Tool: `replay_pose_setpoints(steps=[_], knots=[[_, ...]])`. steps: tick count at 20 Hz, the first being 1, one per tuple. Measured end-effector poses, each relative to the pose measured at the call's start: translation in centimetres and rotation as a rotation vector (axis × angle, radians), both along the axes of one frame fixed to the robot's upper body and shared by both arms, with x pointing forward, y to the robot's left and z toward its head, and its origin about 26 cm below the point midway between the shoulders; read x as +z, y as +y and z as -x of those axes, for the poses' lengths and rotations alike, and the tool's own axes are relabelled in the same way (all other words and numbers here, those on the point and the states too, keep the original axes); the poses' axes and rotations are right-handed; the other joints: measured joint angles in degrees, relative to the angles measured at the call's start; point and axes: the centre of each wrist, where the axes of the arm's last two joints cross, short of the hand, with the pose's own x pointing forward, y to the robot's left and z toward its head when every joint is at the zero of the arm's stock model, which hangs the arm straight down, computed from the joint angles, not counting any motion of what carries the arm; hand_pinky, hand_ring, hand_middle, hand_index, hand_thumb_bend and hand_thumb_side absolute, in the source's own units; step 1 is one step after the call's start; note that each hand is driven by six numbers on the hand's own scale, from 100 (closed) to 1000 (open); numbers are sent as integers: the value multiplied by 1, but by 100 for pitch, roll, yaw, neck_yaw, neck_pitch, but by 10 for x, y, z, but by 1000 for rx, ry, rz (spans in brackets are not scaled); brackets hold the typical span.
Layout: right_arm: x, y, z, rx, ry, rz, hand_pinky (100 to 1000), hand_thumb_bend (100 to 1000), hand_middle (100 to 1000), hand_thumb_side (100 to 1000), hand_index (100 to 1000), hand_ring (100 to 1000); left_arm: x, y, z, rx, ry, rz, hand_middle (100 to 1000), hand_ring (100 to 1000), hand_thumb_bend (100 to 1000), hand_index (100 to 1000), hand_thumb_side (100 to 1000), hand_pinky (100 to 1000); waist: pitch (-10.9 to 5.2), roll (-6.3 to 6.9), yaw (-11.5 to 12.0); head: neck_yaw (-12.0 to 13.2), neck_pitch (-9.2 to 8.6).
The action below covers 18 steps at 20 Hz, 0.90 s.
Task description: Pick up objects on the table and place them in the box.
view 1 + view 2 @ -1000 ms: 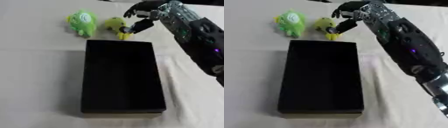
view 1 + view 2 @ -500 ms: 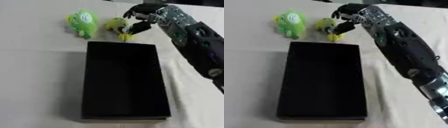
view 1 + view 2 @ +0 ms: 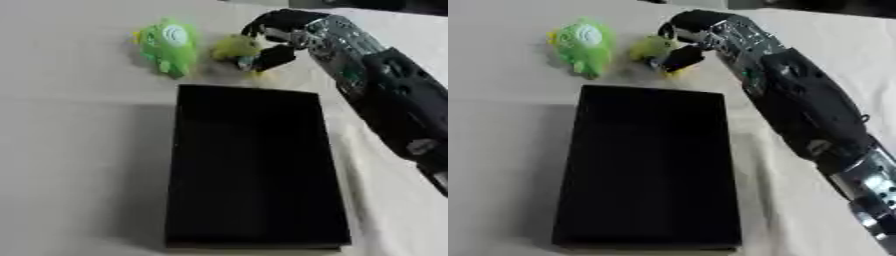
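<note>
Right hand (image 3: 278, 36) reaches in from the upper right and sits at the yellow-green toy (image 3: 233, 47), just beyond the far short wall of the black box (image 3: 254, 170). My fingers curl over the toy's far side and my thumb (image 3: 273, 57) presses against its near side, so I judge the hand to be closed on the toy in a pinch. The toy appears to rest on the table (image 3: 79, 140), not yet lifted, though contact underneath is hidden by my thumb.

I hold the toy from the right because my forearm (image 3: 798, 105) runs along the box's right edge; this approach keeps the arm off the open box and leaves a short path from toy to opening.

A second item, the green plush toy (image 3: 166, 45), lies just to the left of the pinched toy, near but apart from it, and is untouched.

Container status: the box interior is dark; no object is visible inside it. Left hand is not in either view.
</note>
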Motion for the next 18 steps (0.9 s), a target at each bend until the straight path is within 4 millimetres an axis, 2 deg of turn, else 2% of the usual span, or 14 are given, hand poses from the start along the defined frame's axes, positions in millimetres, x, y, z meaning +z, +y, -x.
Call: replay_pose_setpoints(steps=[2, 5, 8, 12, 14, 16, 18], knots=[[0, -1, -1, -2, -3, -1, 857, 250, 784, 873, 925, 819, 0, 0, 0, 0, -1, 0, 748, 802, 216, 813, 977, 720, 25, -12, 20, -4, -4], [0, -2, -1, -3, -5, 1, 807, 160, 739, 736, 896, 752, 1, 0, 0, 0, -2, 0, 748, 802, 215, 813, 978, 720, 61, -22, 38, -22, -34], [0, -3, -1, -4, -9, -3, 775, 100, 700, 640, 846, 706, 1, 0, 0, 0, -3, -1, 747, 801, 214, 812, 978, 720, 78, -22, 65, -38, -47], [0, -4, -1, 2, -33, -37, 745, 100, 632, 620, 788, 664, 1, 0, 0, 1, -3, 0, 747, 801, 214, 812, 979, 721, 80, -22, 68, -44, -47], [-2, -4, -1, 8, -43, -60, 713, 100, 592, 550, 740, 620, 1, 0, 0, 2, -3, -1, 746, 801, 213, 811, 977, 720, 80, -20, 64, -43, -46], [-2, -2, 0, 16, -57, -76, 694, 100, 578, 565, 721, 600, 1, 0, 0, 2, -3, -1, 746, 801, 213, 811, 977, 721, 79, -19, 60, -43, -46], [-2, -2, 0, 17, -80, -91, 664, 100, 553, 537, 694, 572, 1, 0, 0, 2, -3, -1, 746, 801, 213, 811, 976, 721, 78, -17, 60, -43, -46]])
